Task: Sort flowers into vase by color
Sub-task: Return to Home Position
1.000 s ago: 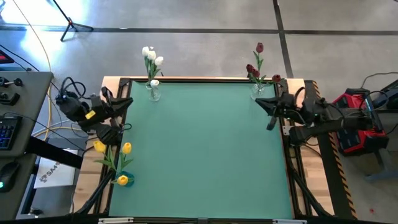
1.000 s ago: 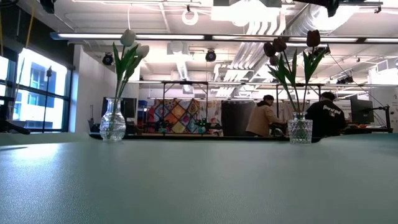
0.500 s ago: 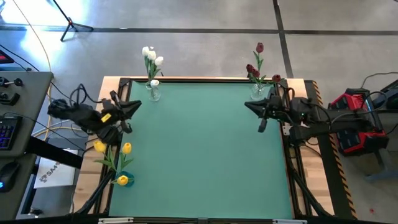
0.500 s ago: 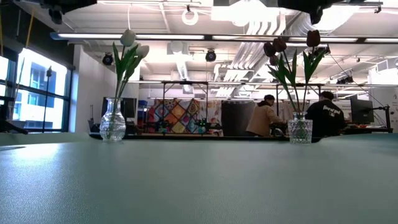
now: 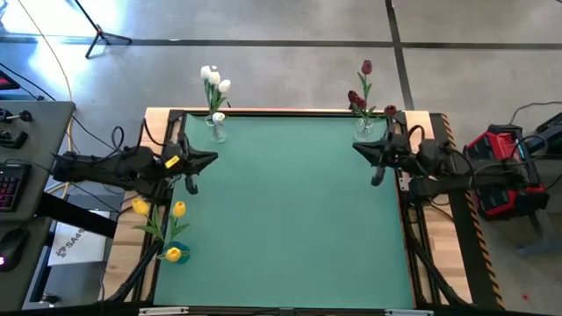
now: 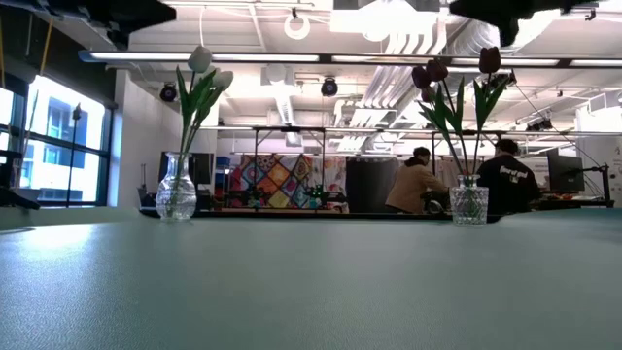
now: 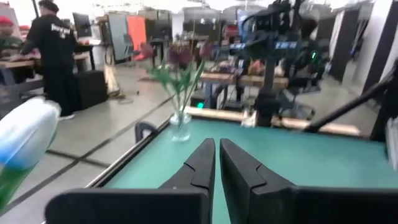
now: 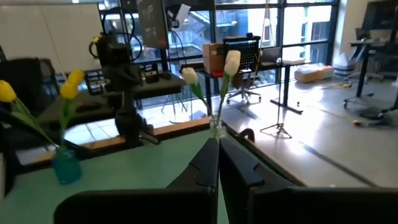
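Sorting appears complete, one colour per vase. The white flowers [image 5: 213, 79] stand in the left clear vase [image 5: 217, 130] at the table's [image 5: 290, 219] far edge. The red flowers [image 5: 359, 98] stand in the right clear vase [image 5: 364, 129]. The yellow flowers [image 5: 178, 209] stand in the blue vase [image 5: 176, 252] by the left side. Both arms are held level above their table sides (tips pointing inward). The left gripper [image 5: 211, 159] and right gripper [image 5: 357, 147] are empty, fingers together.

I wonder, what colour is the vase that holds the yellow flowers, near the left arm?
Blue. The vase shows best in the right wrist view.
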